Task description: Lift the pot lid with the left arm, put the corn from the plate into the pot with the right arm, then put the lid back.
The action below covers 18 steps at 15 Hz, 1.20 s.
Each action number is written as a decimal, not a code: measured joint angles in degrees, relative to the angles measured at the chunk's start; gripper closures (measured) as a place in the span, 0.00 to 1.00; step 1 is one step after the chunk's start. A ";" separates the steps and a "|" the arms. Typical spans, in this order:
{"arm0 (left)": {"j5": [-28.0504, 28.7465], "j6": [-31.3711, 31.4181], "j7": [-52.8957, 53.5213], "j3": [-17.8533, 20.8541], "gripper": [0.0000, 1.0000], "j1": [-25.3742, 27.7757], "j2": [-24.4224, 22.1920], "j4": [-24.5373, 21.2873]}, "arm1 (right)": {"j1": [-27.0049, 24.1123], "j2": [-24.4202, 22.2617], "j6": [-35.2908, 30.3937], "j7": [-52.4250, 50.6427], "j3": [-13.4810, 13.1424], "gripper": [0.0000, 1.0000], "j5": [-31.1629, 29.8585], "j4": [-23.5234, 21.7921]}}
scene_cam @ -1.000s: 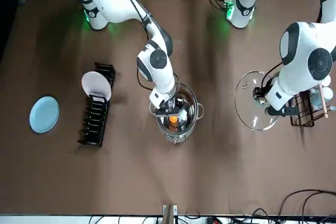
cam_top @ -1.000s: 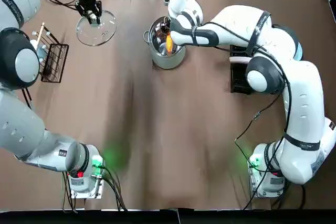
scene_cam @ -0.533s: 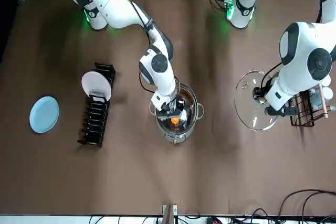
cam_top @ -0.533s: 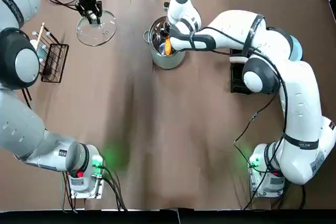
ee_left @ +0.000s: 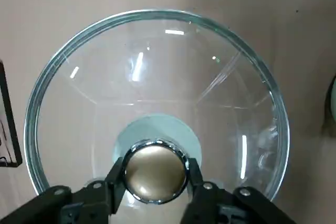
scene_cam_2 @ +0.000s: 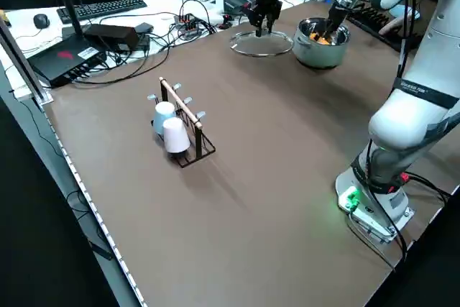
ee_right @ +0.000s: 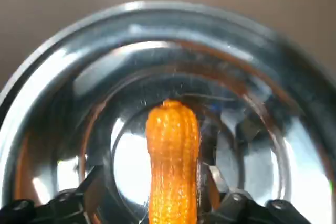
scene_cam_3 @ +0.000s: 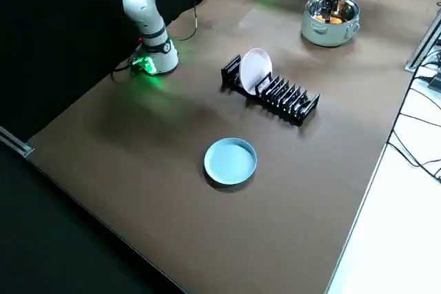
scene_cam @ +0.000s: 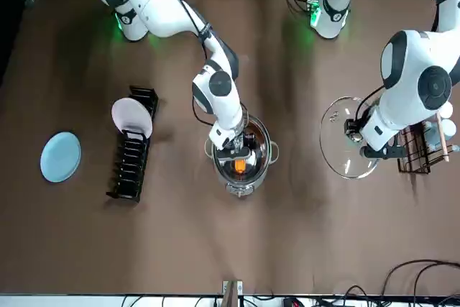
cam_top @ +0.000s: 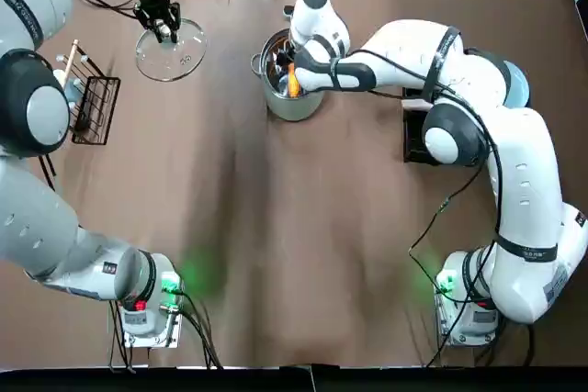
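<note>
Left gripper [cam_top: 165, 29]: no real move in the last second. Its fingers [ee_left: 113, 181] stay clamped on the knob [ee_left: 156, 170] of the glass lid [cam_top: 175, 54], parked well left of the pot [cam_top: 289, 109]. Lid sits low at the counter [cam_top: 276, 227]; touching or just clear, cannot tell.

Right gripper [cam_top: 292, 69]: has eased a little across the pot mouth and deeper in. Fingers open around the corn [ee_right: 173, 156], which now sits inside the rim, tip toward the shiny bottom.

Reading: corn is in and let go. Withdrawing the right arm looks like the next step, then the lid goes back.

Surface: brown cloth. Wire cup rack [cam_top: 92, 103] at far left with two cups. Right of the pot, a black dish rack [scene_cam: 133, 167] holding one white plate [scene_cam: 131, 116], then the blue plate [scene_cam: 60, 156], bare.

Room: keyboard [scene_cam_2: 108, 6] and tangled cables [scene_cam_2: 194, 23] lie beyond the counter's far edge.
</note>
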 joint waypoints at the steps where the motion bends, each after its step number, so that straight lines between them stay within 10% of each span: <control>1: 0.00 0.00 0.00 -0.01 0.50 -0.02 0.00 -0.01 | -0.16 -0.49 -0.41 0.05 -0.18 0.11 0.00 0.26; 10: -0.09 1.02 -1.08 -1.27 0.50 0.11 -0.11 0.02 | -8.31 -14.18 -27.57 -11.80 -1.05 0.07 -0.03 1.46; 18: -0.17 3.20 -16.30 -11.39 0.50 -1.27 -2.79 1.47 | -28.29 -23.20 -43.81 -38.86 -1.00 0.01 5.97 1.52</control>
